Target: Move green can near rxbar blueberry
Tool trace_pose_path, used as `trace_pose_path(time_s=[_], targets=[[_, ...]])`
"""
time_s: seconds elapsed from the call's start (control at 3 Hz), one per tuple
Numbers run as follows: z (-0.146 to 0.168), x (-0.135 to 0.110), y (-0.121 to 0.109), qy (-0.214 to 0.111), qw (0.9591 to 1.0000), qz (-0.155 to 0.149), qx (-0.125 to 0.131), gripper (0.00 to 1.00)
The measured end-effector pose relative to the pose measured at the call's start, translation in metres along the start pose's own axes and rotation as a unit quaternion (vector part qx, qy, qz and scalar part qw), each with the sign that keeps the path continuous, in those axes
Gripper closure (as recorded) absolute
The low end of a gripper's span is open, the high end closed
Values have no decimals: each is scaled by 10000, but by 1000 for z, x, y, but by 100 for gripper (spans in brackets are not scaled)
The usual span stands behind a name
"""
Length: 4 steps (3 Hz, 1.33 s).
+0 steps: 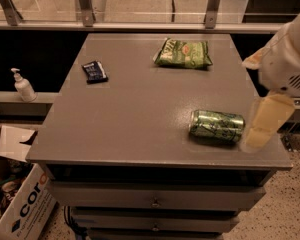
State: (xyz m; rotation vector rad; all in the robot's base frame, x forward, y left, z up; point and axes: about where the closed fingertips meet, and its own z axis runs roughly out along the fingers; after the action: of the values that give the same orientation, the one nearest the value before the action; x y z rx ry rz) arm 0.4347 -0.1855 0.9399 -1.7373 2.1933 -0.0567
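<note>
The gripper point(262, 131) hangs at the right edge of the grey table point(140, 119), low over the front right corner, its pale yellowish end pointing down towards the tabletop under the arm's bulky white housing. From this angle I cannot tell how far the claw is open. It has hold of nothing that can be seen.

The green can point(216, 126) lies on its side on the tabletop just beside the claw, on the side towards the middle of the table. Its long axis runs across the view and its nearer silver end faces the claw. The two look slightly apart, though the gap is hard to judge.

The rxbar blueberry point(95, 71) lies flat well away from the claw, far across the table and further back, near the opposite edge. The chip bag point(184, 54) lies flat, back from the claw and nearer the rear edge. It is behind the straight line from can to bar, not on it.

Beyond the table's far side from the claw, a pump bottle point(23, 85) stands on a ledge, and a cardboard box point(15, 204) sits on the floor below.

Counted: one can, one bar, one chip bag, one pump bottle, one box.
</note>
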Motion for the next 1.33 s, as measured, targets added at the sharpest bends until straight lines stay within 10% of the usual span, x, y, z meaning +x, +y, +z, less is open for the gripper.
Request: trace_pose_path(time_s=[1.0, 1.33], targets=[[107, -21, -9, 65, 9998, -132, -99, 0], [126, -16, -7, 144, 9995, -111, -268, 18]])
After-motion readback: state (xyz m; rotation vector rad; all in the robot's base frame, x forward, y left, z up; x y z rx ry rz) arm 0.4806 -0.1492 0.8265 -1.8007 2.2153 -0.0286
